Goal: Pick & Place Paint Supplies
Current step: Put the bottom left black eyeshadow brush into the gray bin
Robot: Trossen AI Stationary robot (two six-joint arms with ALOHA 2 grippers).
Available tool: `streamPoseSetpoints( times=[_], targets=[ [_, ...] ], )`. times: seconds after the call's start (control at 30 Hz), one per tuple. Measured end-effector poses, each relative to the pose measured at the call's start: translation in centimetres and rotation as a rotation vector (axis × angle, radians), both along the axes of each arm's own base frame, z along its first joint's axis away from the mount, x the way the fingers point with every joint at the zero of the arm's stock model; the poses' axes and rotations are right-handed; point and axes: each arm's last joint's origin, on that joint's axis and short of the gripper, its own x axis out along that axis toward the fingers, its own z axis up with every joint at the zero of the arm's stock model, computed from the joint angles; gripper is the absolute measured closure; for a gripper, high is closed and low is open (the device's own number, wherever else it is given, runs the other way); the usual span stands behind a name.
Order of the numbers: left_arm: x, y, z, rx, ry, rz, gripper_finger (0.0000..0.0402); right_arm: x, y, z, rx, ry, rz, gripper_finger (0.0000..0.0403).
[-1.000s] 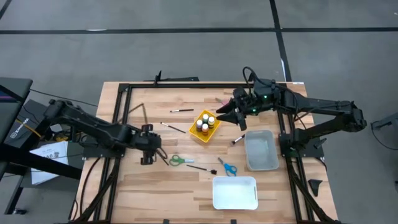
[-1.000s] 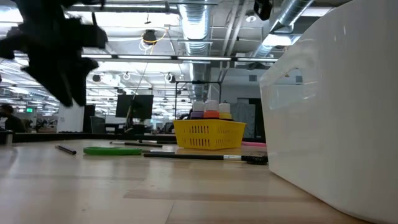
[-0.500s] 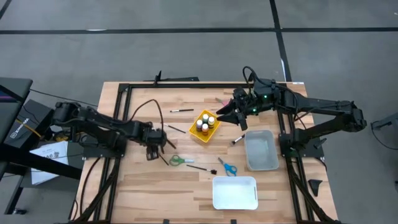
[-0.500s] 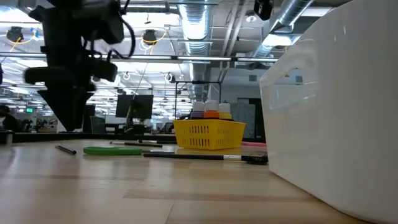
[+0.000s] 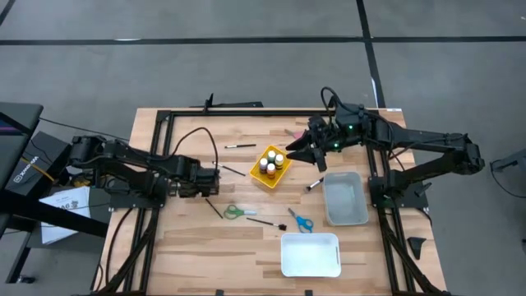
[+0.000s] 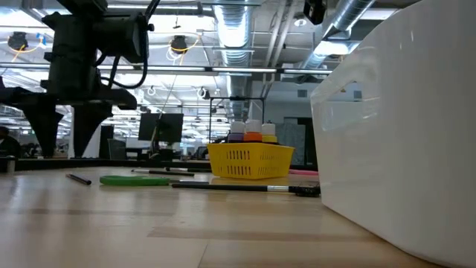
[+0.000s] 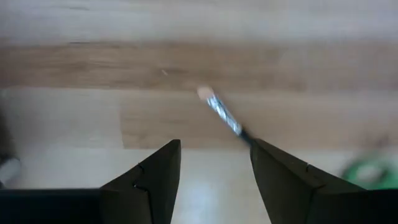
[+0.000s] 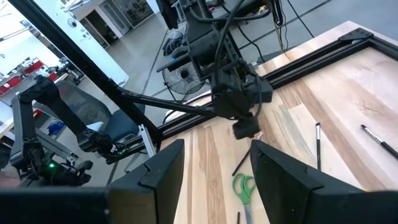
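Dark-handled brushes lie scattered over the pale wooden bench (image 5: 181, 247), and the left gripper (image 5: 215, 179), left of centre in the high view, hovers with its jaws parted and empty over one of them: in the left wrist view that brush (image 7: 225, 117) slants across the wood, its silver ferrule just ahead of the two fingers (image 7: 147, 180). A yellow basket (image 5: 271, 167) at centre frame already carries the small paint bottles (image 5: 270, 164); further brushes rest near it, one toward the upper middle (image 5: 240, 145) and one lower down (image 5: 265, 222) beside the green scissors (image 5: 239, 212). The right gripper (image 5: 301, 146) waits, likewise spread and holding nothing, just right of the basket. To do this pick well, I judge the left gripper should turn so its fingers straddle the handle crosswise, centre on the handle rather than the ferrule tip, descend until the pads nearly meet the wood, then close gently, since so thin a shaft may roll or slip aside.
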Motion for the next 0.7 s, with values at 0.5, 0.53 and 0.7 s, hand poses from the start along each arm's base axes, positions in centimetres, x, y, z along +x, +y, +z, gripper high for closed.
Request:
streamPoseSetpoints(
  times=[0.5,0.53,0.7],
  targets=[
    [0.3,0.3,-1.2,0.094,0.056,0.537,0.0215,0.0,-0.1,0.0,-0.024,-0.005,0.017,0.0223],
    [0.4,0.3,-1.4,0.092,0.057,0.549,0.0215,0.0,-0.1,0.0,-0.022,-0.006,0.022,0.0223],
    [1.4,0.2,-2.2,0.066,0.023,0.58,0.0215,0.0,-0.1,0.0,-0.021,-0.005,0.026,0.0223]
  ],
)
